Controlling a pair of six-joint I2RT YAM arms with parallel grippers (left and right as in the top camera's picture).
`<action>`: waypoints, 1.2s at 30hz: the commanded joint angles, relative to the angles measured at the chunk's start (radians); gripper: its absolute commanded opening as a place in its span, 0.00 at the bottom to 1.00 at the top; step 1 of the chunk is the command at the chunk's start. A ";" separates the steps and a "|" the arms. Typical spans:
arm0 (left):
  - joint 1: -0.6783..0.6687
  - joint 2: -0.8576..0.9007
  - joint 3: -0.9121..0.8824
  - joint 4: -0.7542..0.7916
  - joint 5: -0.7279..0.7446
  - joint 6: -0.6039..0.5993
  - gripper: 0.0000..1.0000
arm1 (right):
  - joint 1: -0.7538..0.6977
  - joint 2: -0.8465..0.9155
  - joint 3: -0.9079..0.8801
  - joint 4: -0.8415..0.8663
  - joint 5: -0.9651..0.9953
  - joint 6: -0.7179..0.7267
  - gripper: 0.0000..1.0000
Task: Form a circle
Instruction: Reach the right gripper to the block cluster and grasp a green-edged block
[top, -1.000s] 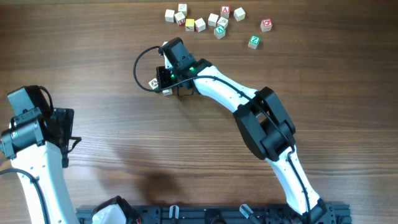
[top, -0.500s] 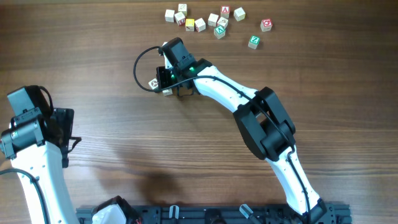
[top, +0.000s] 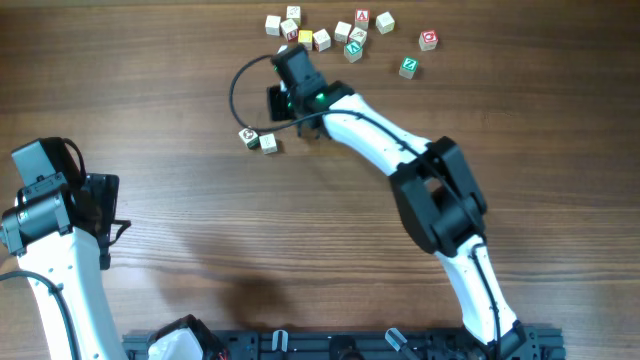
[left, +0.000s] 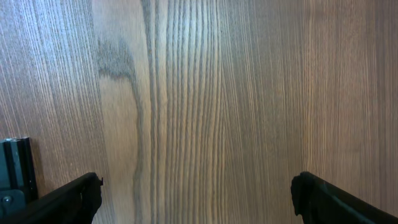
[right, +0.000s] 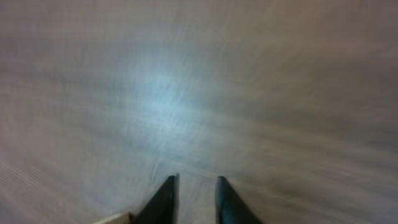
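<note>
1. Looking from overhead, you find the pair of letter cubes (top: 250, 137) on the table (top: 150, 60), a little left of the centre. The two pale wooden cubes lie just beside each other, and you cannot tell if they touch.
2. Your right arm (top: 400, 150) reaches toward the far side. Its head hangs near the pair, on their far right, and does not touch them.
3. Your right pincer (right: 196, 198) has its two dark fingertips a little apart, with a narrow gap and nothing between them. The wrist view is strongly blurred.
4. Your left pincer (left: 199, 202) stands wide apart over the wood grain and holds nothing. The left arm (top: 50, 230) is at the near left, well apart from the pair.
5. Other loose cubes (top: 321, 39), with red, green and yellow faces, lie scattered along the far edge.
6. A black cable (top: 235, 95) makes a loop beside the head of the right arm.
</note>
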 joint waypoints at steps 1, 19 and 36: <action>0.006 0.005 0.000 0.000 0.004 -0.016 1.00 | -0.059 -0.137 0.033 0.008 0.118 -0.099 0.46; 0.006 0.005 0.000 0.000 0.004 -0.016 1.00 | -0.280 0.128 0.032 0.246 0.061 -0.354 0.89; 0.006 0.005 0.000 0.000 0.004 -0.016 1.00 | -0.276 0.119 0.033 0.226 0.083 -0.354 0.18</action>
